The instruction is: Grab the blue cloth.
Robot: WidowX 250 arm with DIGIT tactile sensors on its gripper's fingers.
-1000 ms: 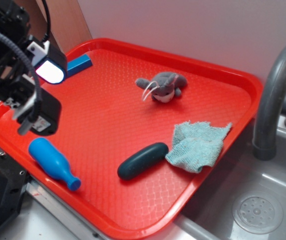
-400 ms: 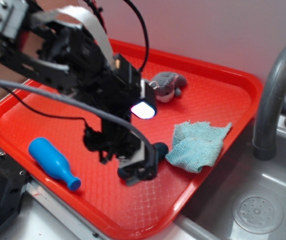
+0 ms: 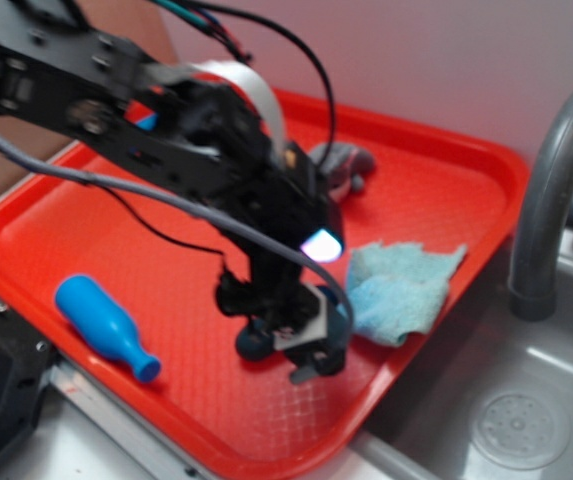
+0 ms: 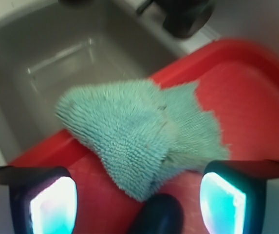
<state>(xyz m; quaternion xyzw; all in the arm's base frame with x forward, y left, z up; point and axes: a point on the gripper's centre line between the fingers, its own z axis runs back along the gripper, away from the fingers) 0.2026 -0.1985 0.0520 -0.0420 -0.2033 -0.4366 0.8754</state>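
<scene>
Exterior view blurred, arm (image 3: pixel 166 140) partly hiding blue cloth (image 3: pixel 396 292), mouse toy (image 3: pixel 344 160)

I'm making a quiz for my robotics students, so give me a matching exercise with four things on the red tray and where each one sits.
Things:
1. blue cloth
2. blue bottle
3. grey mouse toy
4. dark oval object

Places:
A. far side of the tray, partly behind the arm
B. near left edge, lying on its side
C. right edge beside the sink
D. under the pincer

Pairs: 1-C, 2-B, 3-A, 4-D
</scene>
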